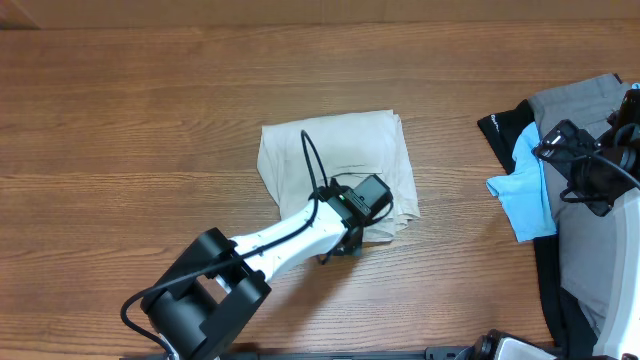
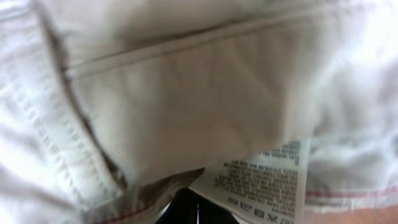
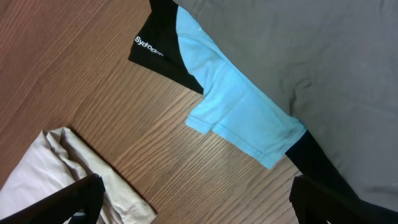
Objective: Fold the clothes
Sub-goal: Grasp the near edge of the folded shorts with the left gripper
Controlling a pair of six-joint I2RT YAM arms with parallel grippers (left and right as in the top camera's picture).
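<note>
Clothes [image 2: 186, 112] crowd the left wrist lens, pale ribbed cloth with a stitched seam, and a printed label [image 2: 264, 183] hangs at the lower right. At the bottom edge the dark tips of the left pincer [image 2: 194, 211] sit pressed together, and the cloth runs right down into them, so it appears to be pinching a hem.

From overhead the clothes [image 1: 340, 150] lie mid-desk as a folded, nearly square pad, a little wider left to right than far to near. The left pincer [image 1: 350, 240] sits at the pad's near edge, about midway across, so most of the cloth lies beyond it, to both sides. Judging from that, the next fold would likely carry the near edge away and across the pad. The left arm is on the clothes, whereas the right is well apart, so the move falls to the left.

Bare desk [image 1: 130, 120] separates the pad from the pile [image 1: 580, 100] at the right edge, where grey, blue and black garments lie under the right arm. The right pincer [image 3: 196, 202] is spread wide and holds nothing. Its view shows the pad's right corner [image 3: 68, 168] with layered edges.

Only the left wrist view shows the label and grip; only the overhead shows the pad's outline.
</note>
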